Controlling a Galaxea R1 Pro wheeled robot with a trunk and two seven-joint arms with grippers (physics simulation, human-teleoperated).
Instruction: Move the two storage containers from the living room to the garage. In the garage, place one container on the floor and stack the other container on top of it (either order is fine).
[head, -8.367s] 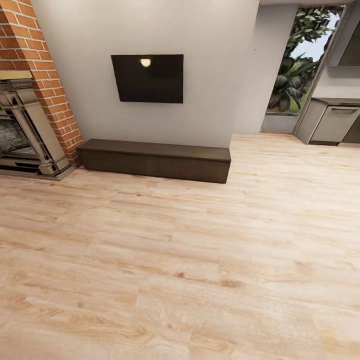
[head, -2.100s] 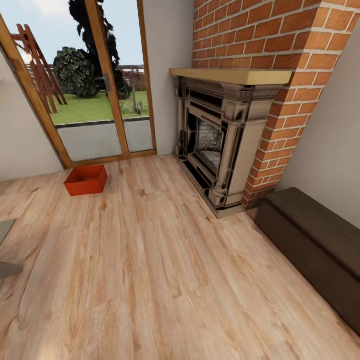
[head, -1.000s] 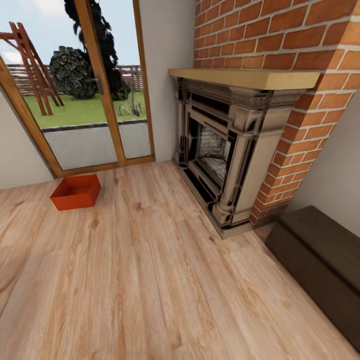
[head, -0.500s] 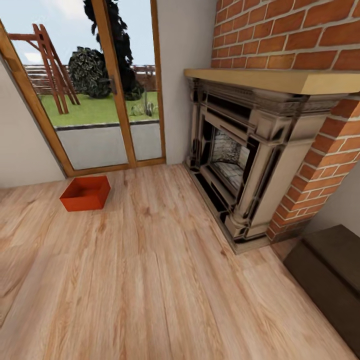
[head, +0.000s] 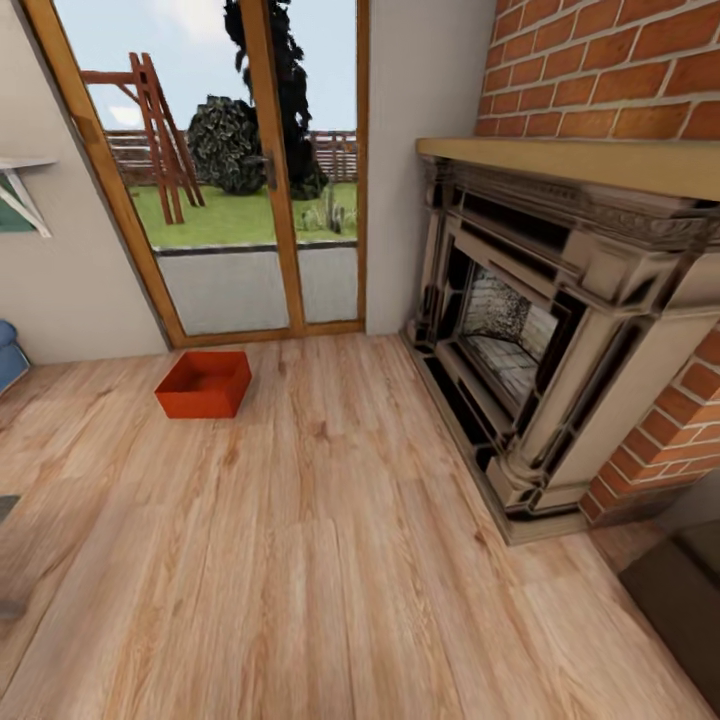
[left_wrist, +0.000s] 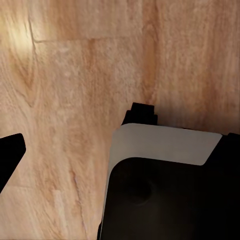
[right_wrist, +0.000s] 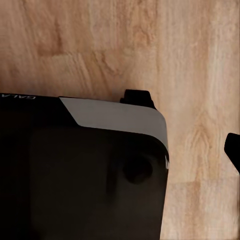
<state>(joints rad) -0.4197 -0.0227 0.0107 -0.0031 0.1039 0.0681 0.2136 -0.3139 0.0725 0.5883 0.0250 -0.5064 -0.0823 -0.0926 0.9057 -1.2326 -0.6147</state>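
1. One orange tray (head: 204, 383) sits on the wood floor (head: 330, 560) by the glass doors (head: 255, 200), ahead and to my left.
2. My left arm looks nearer.
3. I can't tell either gripper's state.

I see 1 storage container (head: 204, 384) ahead to my left: an orange-red, open-top rectangular tray with low walls, nothing visible inside it. It sits flat and upright on the light wood-plank floor (head: 330, 560) of the living room, turned a little askew to the planks, just in front of the wood-framed glass doors (head: 255, 190) and well apart from the brick fireplace (head: 560, 300).
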